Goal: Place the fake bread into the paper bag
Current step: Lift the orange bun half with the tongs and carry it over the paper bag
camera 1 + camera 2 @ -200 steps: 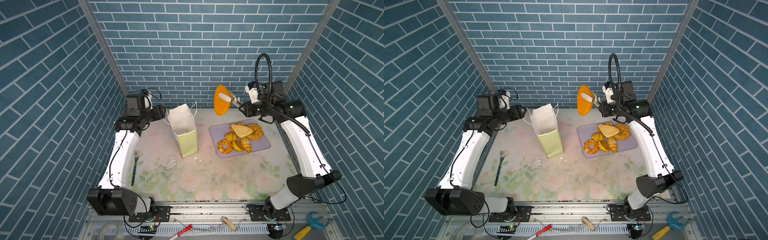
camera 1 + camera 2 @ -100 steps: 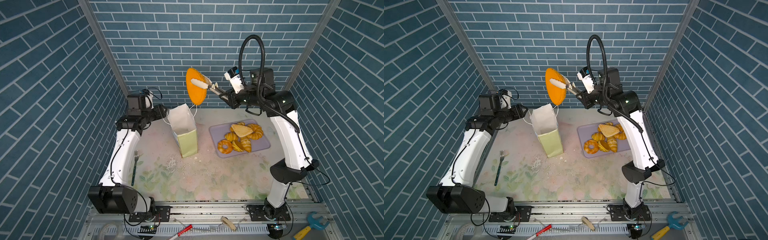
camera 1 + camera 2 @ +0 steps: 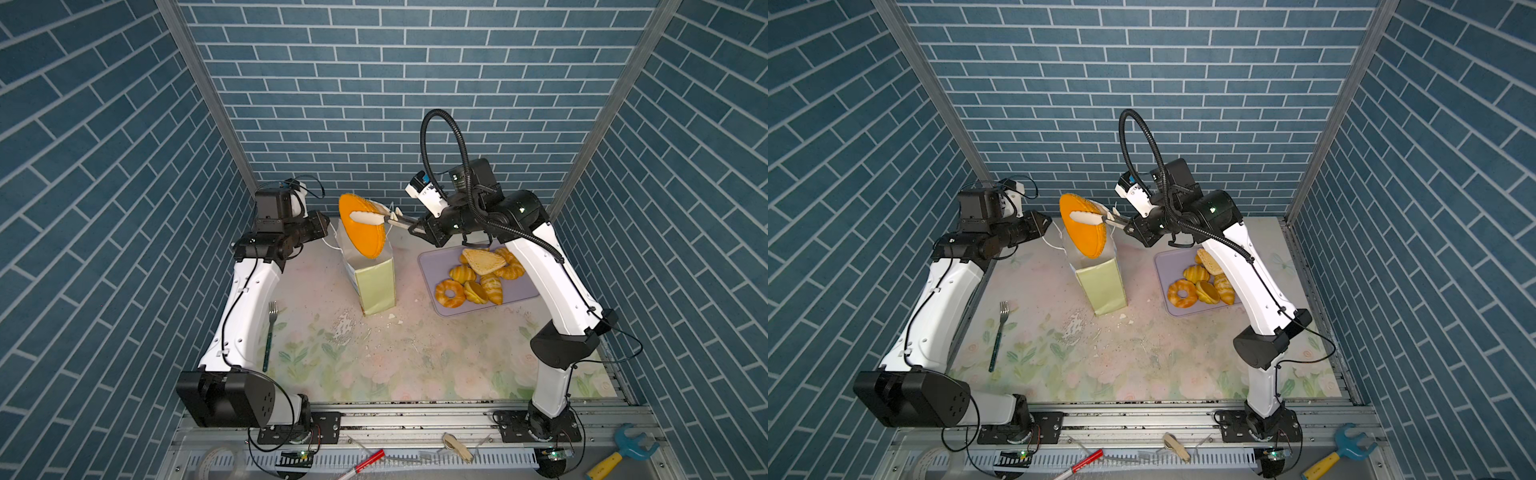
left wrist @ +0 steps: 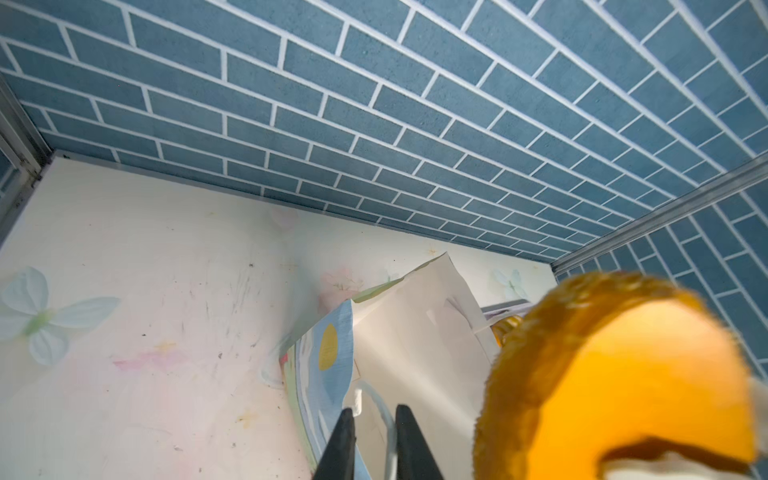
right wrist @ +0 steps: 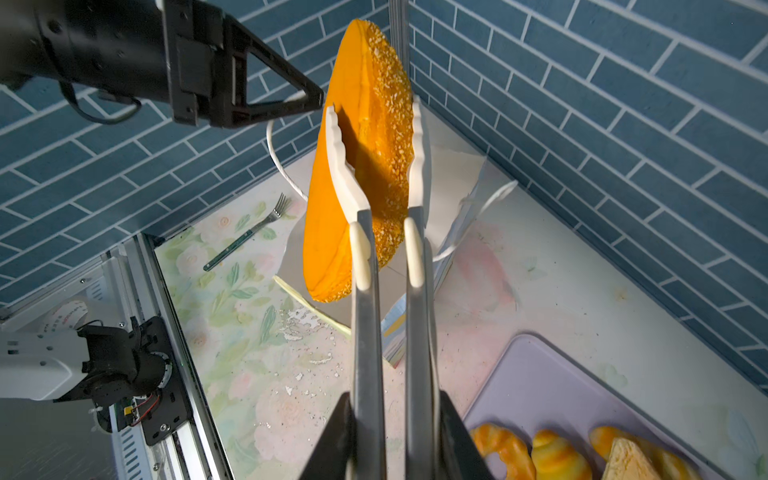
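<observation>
In both top views the paper bag [image 3: 376,286] [image 3: 1105,289] stands upright on the floral table [image 3: 415,365], a little toward 12 o'clock from the middle, with its mouth open and white inside. The left gripper [image 3: 325,225] reaches in from 9 o'clock at the height of the bag's top. In the right wrist view the white cord handle [image 5: 274,160] hangs in a loop from its tip. In the left wrist view its 2 black fingers [image 4: 343,440] stand almost together with the cord running between them, so it is still closing on that handle. The right gripper [image 5: 395,419] comes in from 3 o'clock, clamped on a pair of metal tongs [image 5: 368,332]. The 2 white tips of the tongs squeeze the large orange disc bun [image 3: 362,235] from both faces. The bun hangs on edge over the bag's mouth, its smooth orange face showing in the top views. Its lower rim overlaps the opening, but I cannot tell whether it is below the bag's edge. The other fake bread [image 3: 478,291] lies on the lavender tray [image 3: 521,296], at 3 o'clock from the bag and apart from it. There is a ring doughnut [image 3: 449,293], and a tan triangular slice [image 3: 484,260] rests on the croissants [image 3: 513,270]. A fork [image 3: 270,332] lies at 8 o'clock from the bag, beside the left arm. White crumbs [image 3: 344,326] are scattered at 6 o'clock by the bag's foot.
</observation>
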